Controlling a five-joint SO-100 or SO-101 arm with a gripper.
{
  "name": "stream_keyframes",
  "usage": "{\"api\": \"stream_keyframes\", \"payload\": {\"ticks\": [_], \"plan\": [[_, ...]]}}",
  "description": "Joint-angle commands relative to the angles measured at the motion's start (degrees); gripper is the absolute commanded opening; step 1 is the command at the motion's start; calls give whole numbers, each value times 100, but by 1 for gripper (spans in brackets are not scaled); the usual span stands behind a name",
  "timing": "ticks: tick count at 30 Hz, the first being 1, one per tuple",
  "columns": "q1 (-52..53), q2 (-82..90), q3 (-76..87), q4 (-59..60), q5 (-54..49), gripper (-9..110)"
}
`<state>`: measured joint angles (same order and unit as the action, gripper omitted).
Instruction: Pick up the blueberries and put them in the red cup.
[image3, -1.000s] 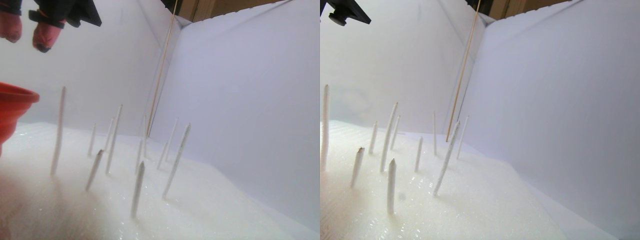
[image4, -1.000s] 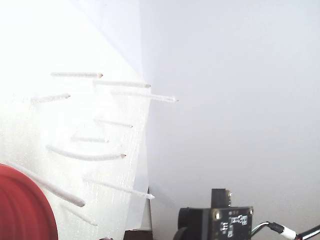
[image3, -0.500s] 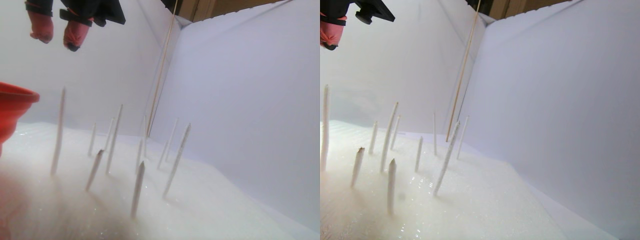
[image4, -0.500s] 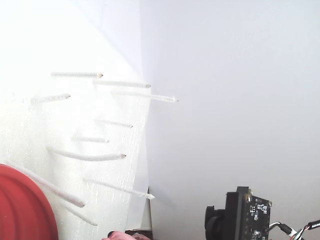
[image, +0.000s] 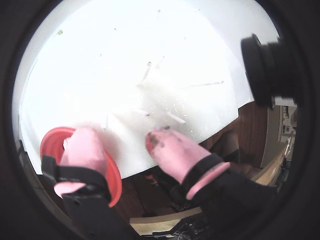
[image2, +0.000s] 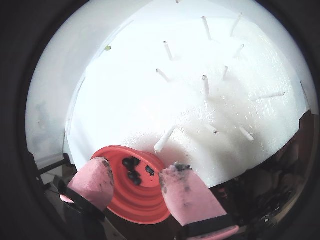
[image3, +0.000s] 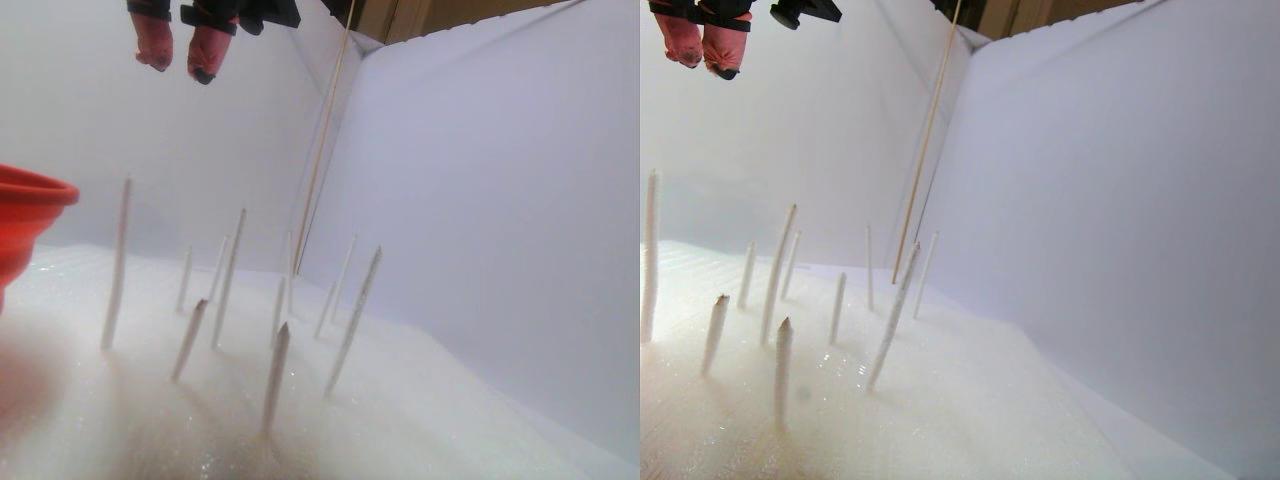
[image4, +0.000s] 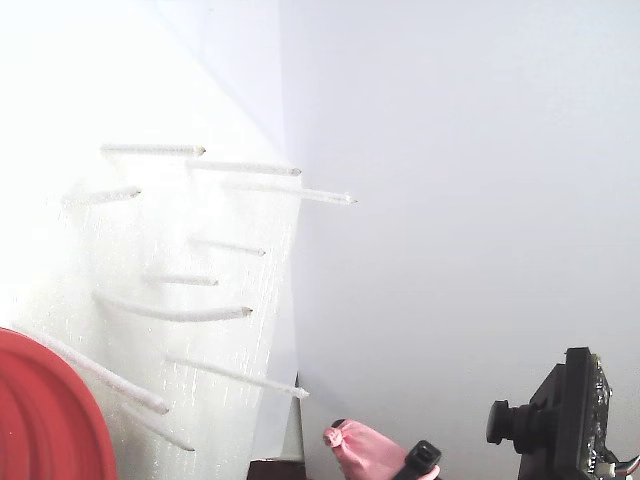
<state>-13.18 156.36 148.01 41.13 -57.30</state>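
In a wrist view, farthest left sits the red cup (image2: 132, 192), at the near edge of the white foam counter (image2: 130, 105), with the blueberries (image2: 133, 170) lying inside it: I count about five dark ones, in plain view between my fingers. Just right of them, my claw (image2: 136, 175) hangs above the cup's rim with its pink fingertips (image2: 180, 185) spread apart and nothing between them. In the stereo pair view the claw is high near the top edge, well above the white spikes (image3: 275, 375) that stand out of the foam. Further right in the wrist view, more of those spikes are scattered over the counter, and every tip I can make out is bare.

I judge the dropping step done for these berries, and the task near its end. My next move calls for a look over the spikes for any berry left; if one turns up, I must come down between the spikes without bending them.
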Motion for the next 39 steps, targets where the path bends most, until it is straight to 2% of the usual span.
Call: {"api": "stream_keyframes", "payload": {"ticks": [1,21,39], "plan": [[237,369,-536,0,35,18],[738,967,-334,97,396,17],[993,1731,-729,782,773,17]]}}
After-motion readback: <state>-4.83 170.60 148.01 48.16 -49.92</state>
